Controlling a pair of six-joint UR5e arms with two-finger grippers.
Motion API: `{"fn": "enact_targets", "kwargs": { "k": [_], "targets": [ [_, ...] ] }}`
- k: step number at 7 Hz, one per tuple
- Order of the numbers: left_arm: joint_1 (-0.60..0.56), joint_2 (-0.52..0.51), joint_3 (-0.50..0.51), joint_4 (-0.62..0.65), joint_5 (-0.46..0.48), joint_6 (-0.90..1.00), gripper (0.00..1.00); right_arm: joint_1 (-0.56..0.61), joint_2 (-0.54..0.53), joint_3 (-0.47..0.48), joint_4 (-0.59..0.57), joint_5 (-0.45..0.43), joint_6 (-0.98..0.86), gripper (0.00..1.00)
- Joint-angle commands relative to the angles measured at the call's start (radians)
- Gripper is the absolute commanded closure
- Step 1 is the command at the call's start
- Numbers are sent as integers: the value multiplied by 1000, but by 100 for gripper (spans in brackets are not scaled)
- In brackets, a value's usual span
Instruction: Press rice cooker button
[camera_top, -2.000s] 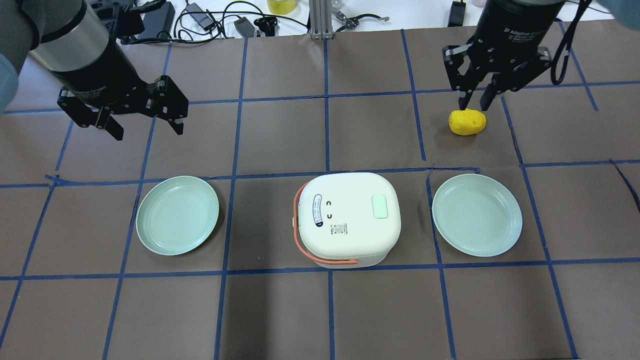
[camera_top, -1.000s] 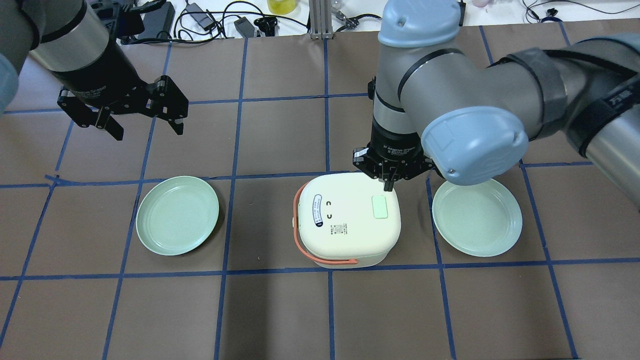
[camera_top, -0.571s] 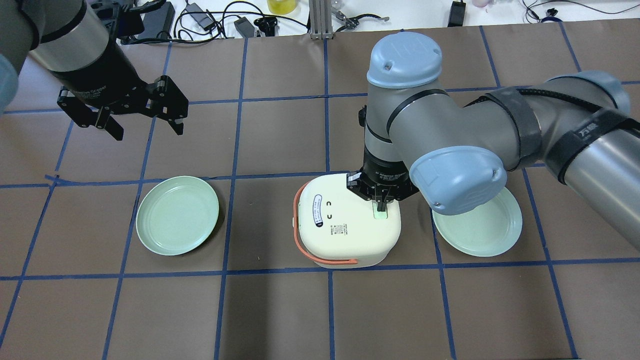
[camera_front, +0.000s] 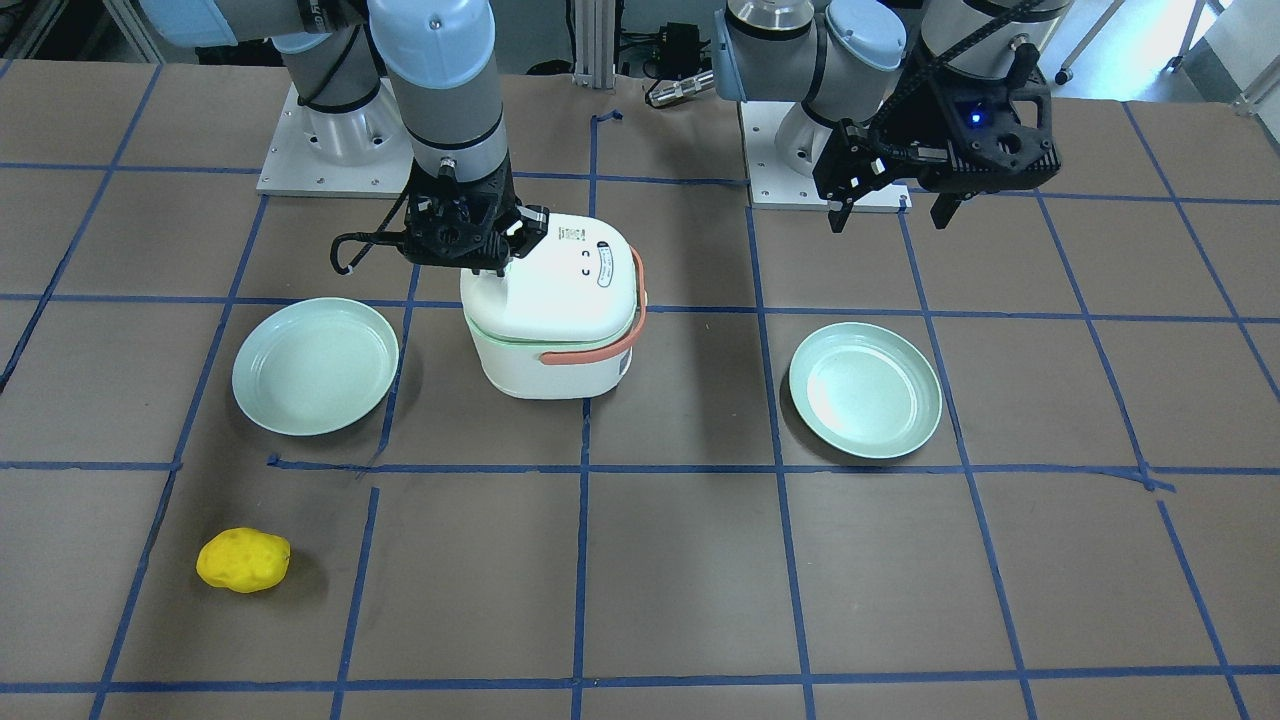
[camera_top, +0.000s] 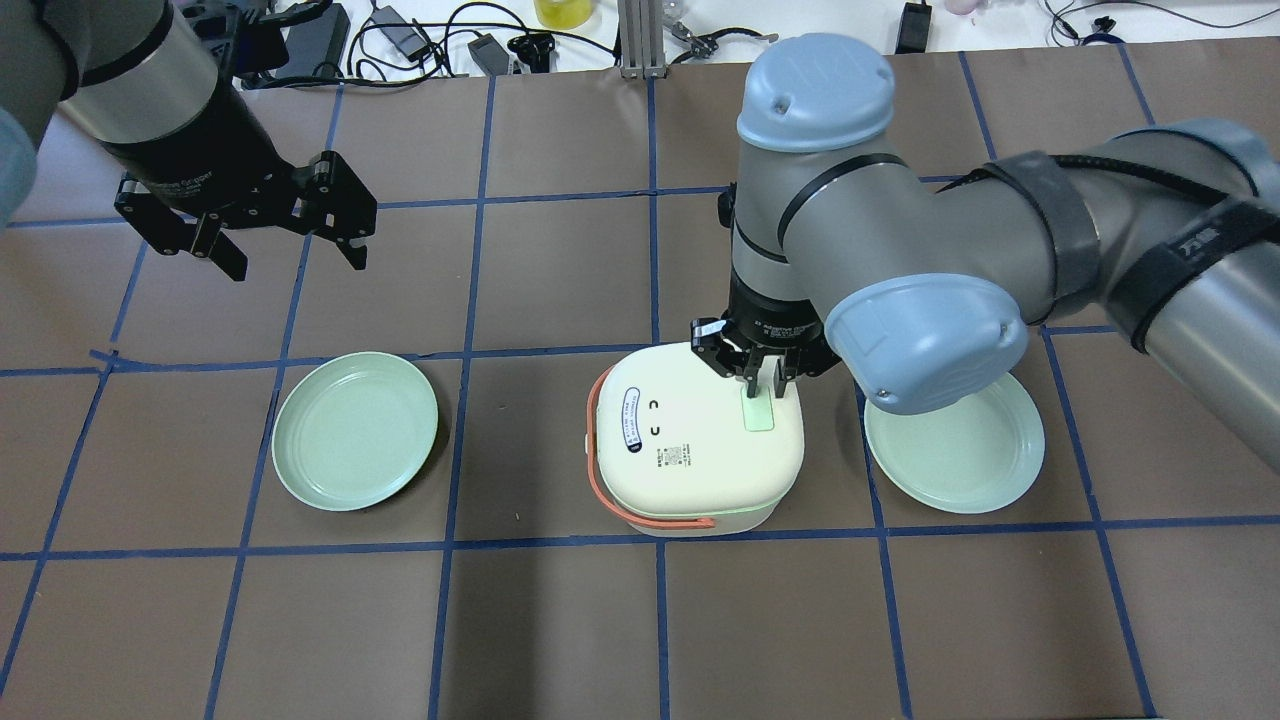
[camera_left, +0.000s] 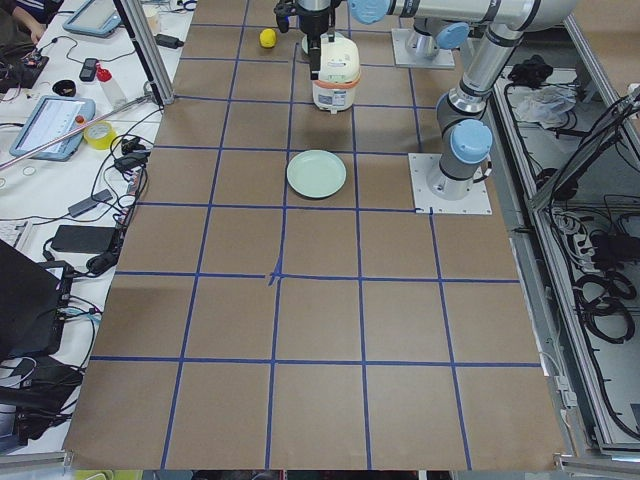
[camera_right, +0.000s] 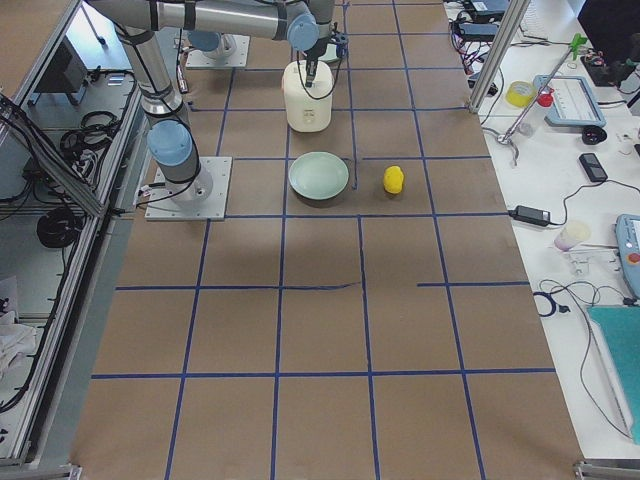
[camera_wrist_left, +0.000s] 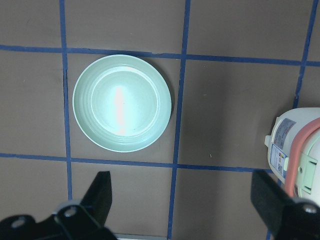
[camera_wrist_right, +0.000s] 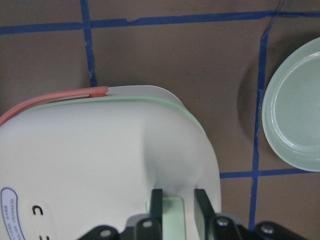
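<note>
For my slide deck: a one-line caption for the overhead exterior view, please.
Right gripper at the rice cooker's green lid button; left gripper hovers open.

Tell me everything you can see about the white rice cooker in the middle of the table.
The rice cooker is a squat, rounded-square pot, glossy cream white like plastic, lid closed. A salmon-orange handle lies folded around one side. On top are an oval label and a pale green button. It stands upright on the brown table. The right claw points straight down onto the button, its fingers nearly together, apparently touching it.
</note>
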Motion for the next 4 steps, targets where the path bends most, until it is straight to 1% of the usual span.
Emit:
{"fn": "enact_targets", "kwargs": {
  "k": [1,3,4],
  "targets": [
    [0,0,0,0,0,0,0,-55,-4,-125,25,-51,-7,0],
    [0,0,0,0,0,0,0,-140,-4,-205,57,-44,-35,0],
    [0,0,0,0,0,0,0,-181,-4,-252,117,-44,-71,0]
  ]
}}
